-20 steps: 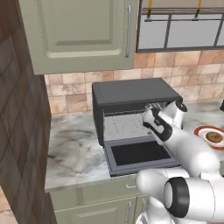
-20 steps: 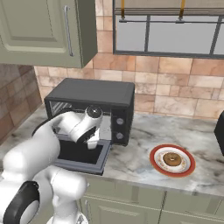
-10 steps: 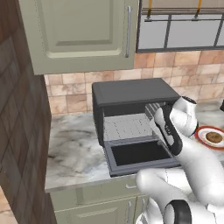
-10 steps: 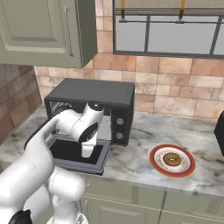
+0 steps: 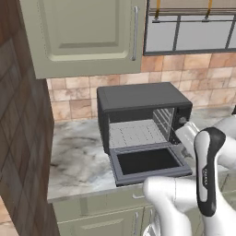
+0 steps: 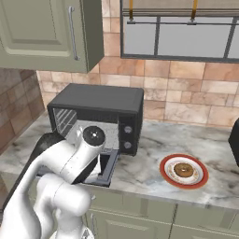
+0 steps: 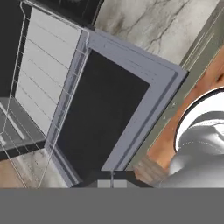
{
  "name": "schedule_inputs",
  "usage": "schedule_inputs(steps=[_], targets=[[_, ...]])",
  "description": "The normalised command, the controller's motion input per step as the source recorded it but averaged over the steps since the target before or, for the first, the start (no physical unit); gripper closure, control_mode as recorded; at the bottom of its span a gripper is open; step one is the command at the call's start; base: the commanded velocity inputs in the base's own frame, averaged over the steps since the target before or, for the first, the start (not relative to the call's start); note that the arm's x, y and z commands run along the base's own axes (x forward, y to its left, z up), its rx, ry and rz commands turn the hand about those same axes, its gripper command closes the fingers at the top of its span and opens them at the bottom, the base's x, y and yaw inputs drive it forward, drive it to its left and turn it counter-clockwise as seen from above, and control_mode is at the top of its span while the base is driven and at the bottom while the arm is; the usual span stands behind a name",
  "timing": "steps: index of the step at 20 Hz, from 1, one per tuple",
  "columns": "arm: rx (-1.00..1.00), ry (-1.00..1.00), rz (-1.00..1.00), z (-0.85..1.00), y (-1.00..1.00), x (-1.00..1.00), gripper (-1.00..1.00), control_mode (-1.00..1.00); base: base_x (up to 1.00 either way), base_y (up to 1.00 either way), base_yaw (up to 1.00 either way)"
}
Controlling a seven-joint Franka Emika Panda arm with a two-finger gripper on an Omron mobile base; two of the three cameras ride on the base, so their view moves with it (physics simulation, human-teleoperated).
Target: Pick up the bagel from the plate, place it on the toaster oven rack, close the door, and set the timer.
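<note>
My gripper (image 7: 112,180) is clenched on nothing above the lowered door (image 7: 105,116); the bagel (image 6: 182,170) sits on the plate (image 6: 164,172) to the right, so swinging there risks clipping the door

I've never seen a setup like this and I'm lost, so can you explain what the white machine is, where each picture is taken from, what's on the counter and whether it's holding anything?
The white machine is a robot arm in a computer-drawn kitchen. Two pictures come from cameras behind it, one on its left and one on its right. The third comes from a camera on its hand, looking down past the gripper.

On the marble counter stands a black toaster oven with its door folded down flat and a wire rack inside. To the oven's right, a bagel lies on a red-rimmed plate.

The gripper hangs above the open door with its fingers shut together and nothing between them. The bagel has not been picked up.
</note>
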Motion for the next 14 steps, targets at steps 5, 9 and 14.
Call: schedule_inputs(steps=[5, 9, 14], targets=[[-0.01, -0.11, 0.21, 1.00, -0.49, -0.05, 1.00, -1.00, 0.00, 0.00, 0.00], [-0.18, 0.02, 0.16, 0.91, -0.76, 0.00, 1.00, -1.00, 0.00, 0.00, 0.00], [-0.24, 0.10, 0.19, 0.54, -0.84, 0.00, 1.00, -1.00, 0.00, 0.00, 0.00]])
